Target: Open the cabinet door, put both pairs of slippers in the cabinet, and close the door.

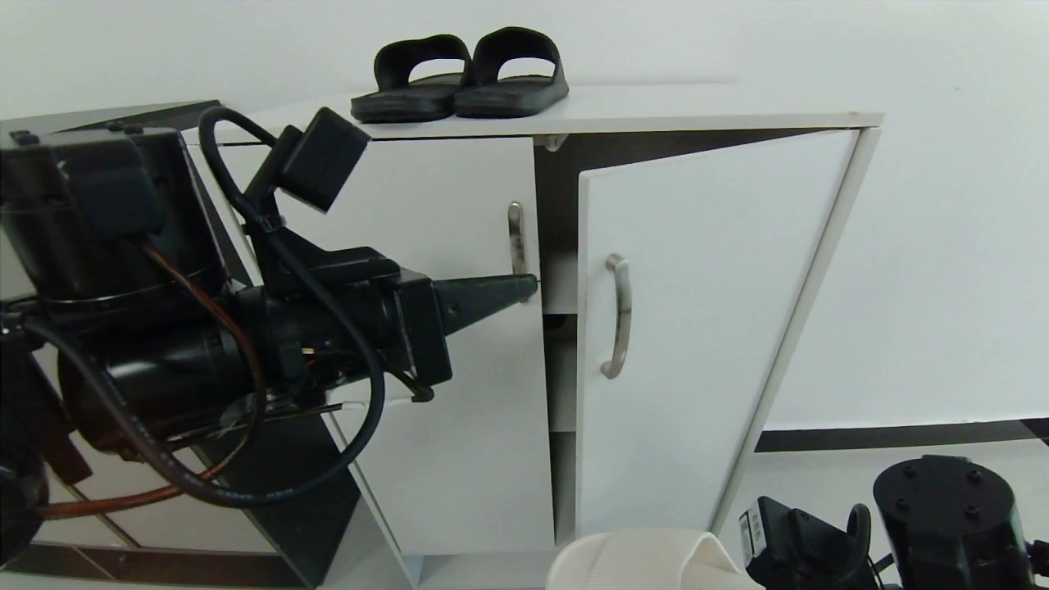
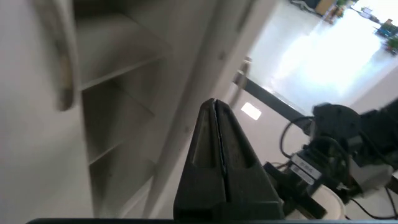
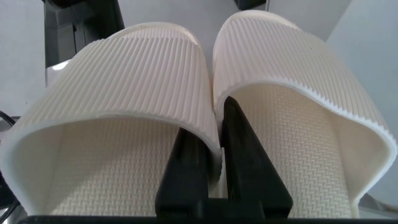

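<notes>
White slippers sit low and near, at the foot of the cabinet, carried side by side by the right hand. Its fingers pinch the two touching inner walls of the pair together. The pair's long axes appear to run straight out from that hand.

The right door stands partly swung out towards the near right. Between its free edge and the left door is a dark gap where shelf boards cross. The coming move turns on that gap: it lies up and to the left of the white pair, just past the right door's free edge. It looks narrow for a pair held two abreast, so the door probably needs to swing wider.

The left hand is pressed together and holds nothing. Its tip is at the left door's free edge, just under that door's handle and near the right door's handle.

Black slippers rest on the cabinet top, touching each other, their long axes running near to far. The left hand is the nearer one to them. Neither pair is inside the cabinet yet.
</notes>
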Tool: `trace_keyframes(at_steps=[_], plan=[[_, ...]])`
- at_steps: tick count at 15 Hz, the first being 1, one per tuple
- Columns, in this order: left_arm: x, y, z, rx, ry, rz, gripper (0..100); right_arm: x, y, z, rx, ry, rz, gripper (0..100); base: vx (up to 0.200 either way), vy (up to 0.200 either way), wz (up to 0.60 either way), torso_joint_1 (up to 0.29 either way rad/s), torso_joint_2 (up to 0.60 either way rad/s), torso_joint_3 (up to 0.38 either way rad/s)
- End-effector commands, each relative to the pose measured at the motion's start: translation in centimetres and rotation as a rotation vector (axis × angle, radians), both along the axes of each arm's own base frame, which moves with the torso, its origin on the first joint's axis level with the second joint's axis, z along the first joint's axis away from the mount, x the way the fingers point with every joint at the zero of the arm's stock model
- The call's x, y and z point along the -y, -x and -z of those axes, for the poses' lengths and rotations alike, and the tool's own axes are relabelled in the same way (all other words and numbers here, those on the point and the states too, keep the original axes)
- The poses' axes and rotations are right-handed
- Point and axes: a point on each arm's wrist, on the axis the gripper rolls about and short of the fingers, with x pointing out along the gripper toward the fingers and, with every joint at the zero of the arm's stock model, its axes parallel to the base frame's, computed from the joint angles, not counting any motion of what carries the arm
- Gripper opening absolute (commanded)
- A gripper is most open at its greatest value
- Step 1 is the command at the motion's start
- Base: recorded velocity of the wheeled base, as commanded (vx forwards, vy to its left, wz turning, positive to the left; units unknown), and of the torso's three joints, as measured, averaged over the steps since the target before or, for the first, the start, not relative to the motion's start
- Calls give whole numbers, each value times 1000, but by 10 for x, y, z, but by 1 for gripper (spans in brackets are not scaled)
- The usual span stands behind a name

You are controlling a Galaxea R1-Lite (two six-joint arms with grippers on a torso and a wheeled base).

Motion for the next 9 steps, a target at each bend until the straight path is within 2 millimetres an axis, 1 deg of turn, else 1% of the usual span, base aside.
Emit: trace_keyframes(at_steps=[1, 2, 3, 6, 7, 9], plan=[[-5, -8, -5, 12, 10, -33, 0, 0, 0, 0, -1, 1, -1, 0, 0, 0, 0, 0, 0, 0], [-3, -13, -4, 8, 5, -36, 0, 0, 0, 1, -2, 2, -1, 0, 0, 0, 0, 0, 0, 0], [7, -29, -2, -1, -1, -38, 0, 0, 0, 1, -3, 3, -1, 0, 0, 0, 0, 0, 0, 0], [31, -66, 2, 8, 5, -42, 0, 1, 1, 1, -4, 6, 0, 0, 0, 0, 0, 0, 0, 0], [35, -71, 5, 13, 11, -42, 0, 1, 2, 2, -7, 9, -1, 0, 0, 0, 0, 0, 0, 0], [39, -74, 8, 11, 9, -39, 0, 3, 3, 5, -15, 19, -3, 0, 0, 0, 0, 0, 0, 0]])
